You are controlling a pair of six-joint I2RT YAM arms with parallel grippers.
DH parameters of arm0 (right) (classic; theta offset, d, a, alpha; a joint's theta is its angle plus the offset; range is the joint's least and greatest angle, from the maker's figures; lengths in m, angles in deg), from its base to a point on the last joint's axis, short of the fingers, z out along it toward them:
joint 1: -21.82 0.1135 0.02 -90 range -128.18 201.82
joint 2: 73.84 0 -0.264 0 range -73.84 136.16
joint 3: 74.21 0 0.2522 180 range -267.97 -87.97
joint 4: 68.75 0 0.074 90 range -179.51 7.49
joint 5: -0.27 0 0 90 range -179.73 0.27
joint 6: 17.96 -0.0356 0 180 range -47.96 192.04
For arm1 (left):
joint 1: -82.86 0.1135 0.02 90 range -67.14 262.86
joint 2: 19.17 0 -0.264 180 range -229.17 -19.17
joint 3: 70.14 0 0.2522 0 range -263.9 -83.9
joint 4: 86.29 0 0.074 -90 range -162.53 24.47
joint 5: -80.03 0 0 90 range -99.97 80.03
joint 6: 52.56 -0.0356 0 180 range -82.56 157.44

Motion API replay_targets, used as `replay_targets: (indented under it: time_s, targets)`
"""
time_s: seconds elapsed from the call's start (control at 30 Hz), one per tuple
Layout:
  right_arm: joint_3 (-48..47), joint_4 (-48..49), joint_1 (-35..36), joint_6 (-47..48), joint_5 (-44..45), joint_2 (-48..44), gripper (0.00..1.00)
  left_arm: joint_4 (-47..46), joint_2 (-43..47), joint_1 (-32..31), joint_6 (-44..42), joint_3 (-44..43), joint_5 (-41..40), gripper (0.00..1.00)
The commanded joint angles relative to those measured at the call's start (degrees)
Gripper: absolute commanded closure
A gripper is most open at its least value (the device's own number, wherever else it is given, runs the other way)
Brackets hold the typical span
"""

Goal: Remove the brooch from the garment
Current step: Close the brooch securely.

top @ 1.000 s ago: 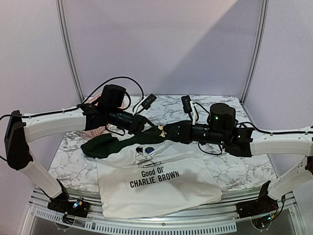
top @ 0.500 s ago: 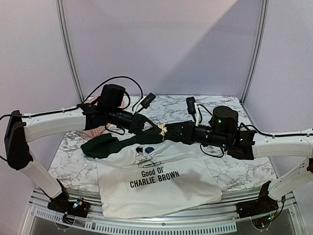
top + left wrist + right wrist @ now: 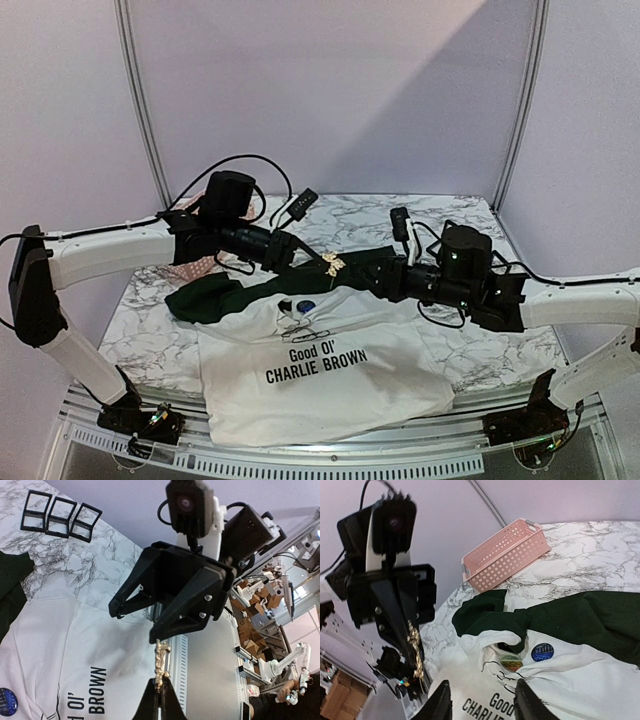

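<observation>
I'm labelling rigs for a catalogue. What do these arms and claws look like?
The left arm and right arm have white links, black joint housings and loose black cables. A green light glows on the right one. The left claw and right claw are black, angular and two-fingered, with visible screws.

Left fingers (image 3: 169,706) pinched shut (right fingers (image 3: 440,705) apart).
</observation>
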Motion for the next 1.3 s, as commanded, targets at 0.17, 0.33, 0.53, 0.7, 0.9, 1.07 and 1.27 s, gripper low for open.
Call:
replay_targets:
  time_s: [0.17,0.33,0.53,0.7,0.9,1.07,1.27]
  targets:
    - [2.8,-4.7,3.4,13.3,3.6,-6.5,0.38,-11.2,7.6,0.3,-0.6,4.6,-3.6,1.00]
    - [1.9,-3.7,3.8,16.1,4.5,-7.5,0.32,-15.3,14.9,-1.7,-1.9,9.5,-12.8,1.00]
    - [-2.8,-5.1,4.3,20.5,7.0,-3.7,0.32,-16.0,16.9,-3.8,-1.7,10.0,-13.3,1.00]
    - [-6.7,-4.9,4.7,22.8,6.1,-1.0,0.32,-15.1,18.2,-4.6,-2.7,9.8,-13.9,1.00]
    - [-9.2,-4.3,5.2,24.1,3.1,1.5,0.31,-14.3,18.1,-4.7,-3.1,9.4,-13.5,1.00]
    - [-10.6,-4.7,6.2,24.2,1.4,2.3,0.31,-13.8,17.6,-4.7,-3.1,9.1,-13.1,1.00]
    - [-11.5,-4.7,6.8,24.2,0.6,2.7,0.31,-13.7,17.3,-4.7,-3.1,9.0,-13.0,1.00]
